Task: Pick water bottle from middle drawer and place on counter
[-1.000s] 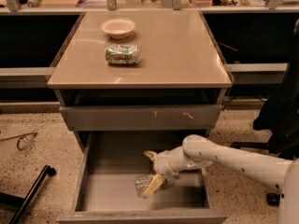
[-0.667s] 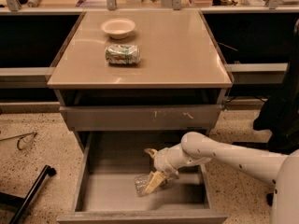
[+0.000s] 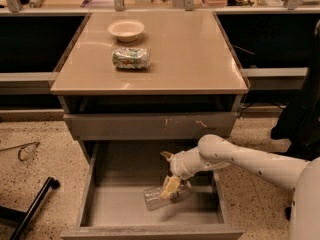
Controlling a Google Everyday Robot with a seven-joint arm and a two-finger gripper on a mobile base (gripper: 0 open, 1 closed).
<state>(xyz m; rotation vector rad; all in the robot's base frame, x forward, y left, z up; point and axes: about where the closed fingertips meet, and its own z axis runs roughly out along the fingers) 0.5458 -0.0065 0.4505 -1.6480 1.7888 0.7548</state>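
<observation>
catalogue of items, each placed by the counter (image 3: 190,59).

1. counter: glossy tan square top of the grey cabinet, with a thin lighter edge.
2. bowl (image 3: 126,29): pale and shallow, upright on the counter's far left part.
3. soda can (image 3: 131,58): green and white, on its side on the counter just in front of the bowl, not touching it.
4. scratched drawer front (image 3: 150,125): grey and closed, directly under the counter's front edge, with pale marks right of centre.
5. middle drawer (image 3: 112,206): grey box pulled out below and in front of the counter, floor and low side walls exposed.
6. water bottle (image 3: 155,199): clear plastic, on its side on the drawer floor, below the counter's front edge and right of the drawer's centre.
7. gripper (image 3: 168,171): inside the drawer, reached in from the counter's right on a white arm (image 3: 240,156). its jaws stand spread; the upper finger (image 3: 165,155) is clear of the bottle, and the lower tan pad (image 3: 170,186) lies over the bottle's middle.
8. black bar (image 3: 32,209): slanted on the speckled floor, left of and below the counter.
</observation>
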